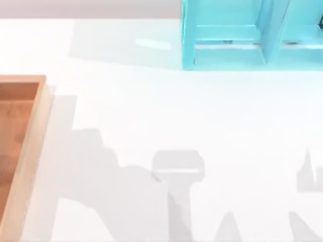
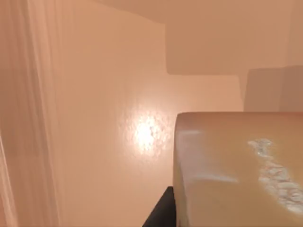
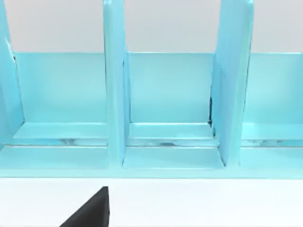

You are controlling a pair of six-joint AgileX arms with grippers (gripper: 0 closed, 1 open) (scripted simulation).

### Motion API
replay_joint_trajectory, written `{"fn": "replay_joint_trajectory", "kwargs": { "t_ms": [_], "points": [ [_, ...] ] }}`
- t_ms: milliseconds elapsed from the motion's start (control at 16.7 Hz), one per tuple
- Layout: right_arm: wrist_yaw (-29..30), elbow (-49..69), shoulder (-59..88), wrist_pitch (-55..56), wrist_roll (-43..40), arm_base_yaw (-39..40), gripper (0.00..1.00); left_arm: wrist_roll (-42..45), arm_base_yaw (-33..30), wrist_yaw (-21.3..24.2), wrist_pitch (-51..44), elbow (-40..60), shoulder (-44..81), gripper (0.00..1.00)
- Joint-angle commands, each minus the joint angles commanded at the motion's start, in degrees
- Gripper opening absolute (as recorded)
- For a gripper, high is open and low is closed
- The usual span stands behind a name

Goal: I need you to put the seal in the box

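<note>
The seal [image 2: 236, 170] sits close under my left wrist camera, a tan block with the whitish carving on its upper face, over the orange-brown floor of the box [image 2: 109, 118]. A dark finger [image 2: 158, 213] of the left gripper shows against its edge, so I judge it is carried there for release into the box, though I cannot tell whether the fingers are clamped on it. In the top view the box [image 1: 35, 136] lies at nine o'clock on the white table [image 1: 166, 111]. The turquoise shelf [image 1: 227, 55] stands at one o'clock, well apart, so nothing blocks the drop. My right arm idles facing that shelf [image 3: 165, 109], one dark finger [image 3: 90, 210] visible; its state I cannot tell.
</note>
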Motion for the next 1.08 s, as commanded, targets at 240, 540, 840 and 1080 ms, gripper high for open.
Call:
{"fn": "replay_joint_trajectory", "kwargs": {
  "t_ms": [240, 540, 840, 1080],
  "points": [
    [0.0, 0.0, 0.0, 0.0, 0.0, 0.0, 1.0, 0.0, 0.0, 0.0, 0.0, 0.0, 0.0, 0.38],
    [0.0, 0.0, 0.0, 0.0, 0.0, 0.0, 1.0, 0.0, 0.0, 0.0, 0.0, 0.0, 0.0, 0.75],
    [0.0, 0.0, 0.0, 0.0, 0.0, 0.0, 1.0, 0.0, 0.0, 0.0, 0.0, 0.0, 0.0, 1.0],
    [0.0, 0.0, 0.0, 0.0, 0.0, 0.0, 1.0, 0.0, 0.0, 0.0, 0.0, 0.0, 0.0, 1.0]
  ]
}}
